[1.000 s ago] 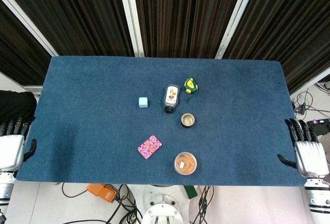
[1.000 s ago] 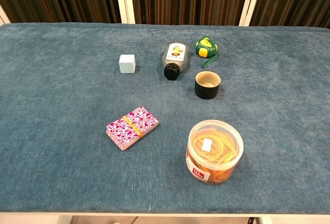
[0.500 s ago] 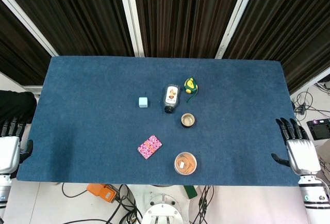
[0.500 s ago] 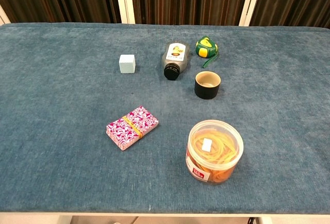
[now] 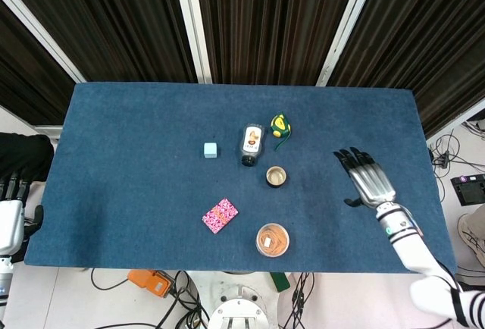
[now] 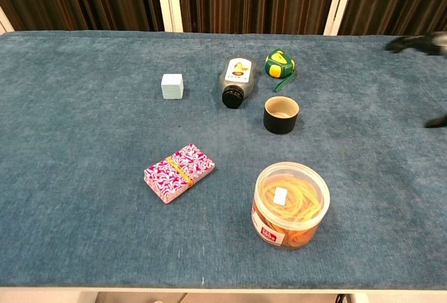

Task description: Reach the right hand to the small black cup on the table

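The small black cup point(image 5: 276, 176) point(image 6: 281, 115) stands upright near the table's middle, its tan inside showing. My right hand point(image 5: 365, 177) hovers over the blue table to the right of the cup, fingers spread and holding nothing; a clear gap separates it from the cup. In the chest view only its blurred dark fingertips point(image 6: 418, 42) show at the right edge. My left hand point(image 5: 10, 219) stays off the table's left edge, mostly cut off by the frame.
A lying bottle point(image 5: 251, 144) and a green-yellow tape measure point(image 5: 281, 125) sit just behind the cup. A clear tub of rubber bands point(image 5: 272, 239) stands in front of it. A pale blue cube point(image 5: 211, 150) and a pink patterned pack point(image 5: 220, 215) lie further left.
My right hand has swung in from beyond the table's right edge to over the table, toward the cup. The left hand has slid slightly further out of frame.
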Robot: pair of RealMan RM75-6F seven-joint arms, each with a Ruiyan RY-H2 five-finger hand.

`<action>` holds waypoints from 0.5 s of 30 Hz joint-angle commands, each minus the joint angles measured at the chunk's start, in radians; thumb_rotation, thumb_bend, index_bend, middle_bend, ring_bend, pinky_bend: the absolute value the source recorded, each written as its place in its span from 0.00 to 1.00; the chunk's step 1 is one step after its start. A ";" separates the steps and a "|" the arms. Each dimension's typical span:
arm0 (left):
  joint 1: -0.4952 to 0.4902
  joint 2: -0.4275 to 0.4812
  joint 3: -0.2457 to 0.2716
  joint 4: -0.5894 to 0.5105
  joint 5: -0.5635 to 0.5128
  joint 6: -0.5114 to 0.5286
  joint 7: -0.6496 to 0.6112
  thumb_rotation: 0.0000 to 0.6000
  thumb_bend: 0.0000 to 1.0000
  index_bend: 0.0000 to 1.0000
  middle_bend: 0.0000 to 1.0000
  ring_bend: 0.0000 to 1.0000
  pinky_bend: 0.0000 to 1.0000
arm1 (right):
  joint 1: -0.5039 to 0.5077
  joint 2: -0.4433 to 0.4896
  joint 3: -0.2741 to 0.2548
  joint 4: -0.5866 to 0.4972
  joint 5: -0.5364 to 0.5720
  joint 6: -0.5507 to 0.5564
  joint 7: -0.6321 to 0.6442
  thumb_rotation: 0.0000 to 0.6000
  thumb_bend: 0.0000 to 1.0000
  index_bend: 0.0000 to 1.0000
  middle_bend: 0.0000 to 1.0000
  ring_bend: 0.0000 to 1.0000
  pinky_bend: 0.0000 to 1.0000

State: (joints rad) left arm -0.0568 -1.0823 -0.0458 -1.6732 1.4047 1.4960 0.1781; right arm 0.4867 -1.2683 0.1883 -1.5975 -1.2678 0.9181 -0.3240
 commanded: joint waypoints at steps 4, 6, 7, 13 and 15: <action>0.000 0.000 -0.007 -0.010 -0.018 -0.008 0.007 1.00 0.43 0.14 0.05 0.10 0.10 | 0.123 -0.112 0.038 0.066 0.072 -0.103 -0.017 1.00 0.22 0.06 0.13 0.07 0.17; -0.001 -0.001 -0.008 -0.010 -0.021 -0.011 0.006 1.00 0.43 0.14 0.05 0.11 0.10 | 0.151 -0.133 0.039 0.083 0.083 -0.128 -0.011 1.00 0.22 0.06 0.13 0.07 0.17; -0.001 -0.001 -0.009 -0.010 -0.023 -0.012 0.005 1.00 0.43 0.14 0.05 0.11 0.10 | 0.164 -0.143 0.039 0.093 0.088 -0.138 -0.013 1.00 0.22 0.06 0.13 0.07 0.17; -0.002 -0.001 -0.011 -0.012 -0.030 -0.016 0.006 1.00 0.43 0.14 0.05 0.11 0.10 | 0.233 -0.227 0.040 0.174 0.127 -0.170 -0.023 1.00 0.22 0.10 0.13 0.11 0.17; -0.001 0.000 -0.012 -0.014 -0.035 -0.019 0.007 1.00 0.43 0.14 0.05 0.11 0.10 | 0.255 -0.253 0.039 0.200 0.136 -0.185 -0.017 1.00 0.22 0.11 0.13 0.12 0.19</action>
State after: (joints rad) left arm -0.0584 -1.0828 -0.0578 -1.6866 1.3698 1.4779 0.1846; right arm 0.7236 -1.5017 0.2274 -1.4161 -1.1426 0.7467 -0.3449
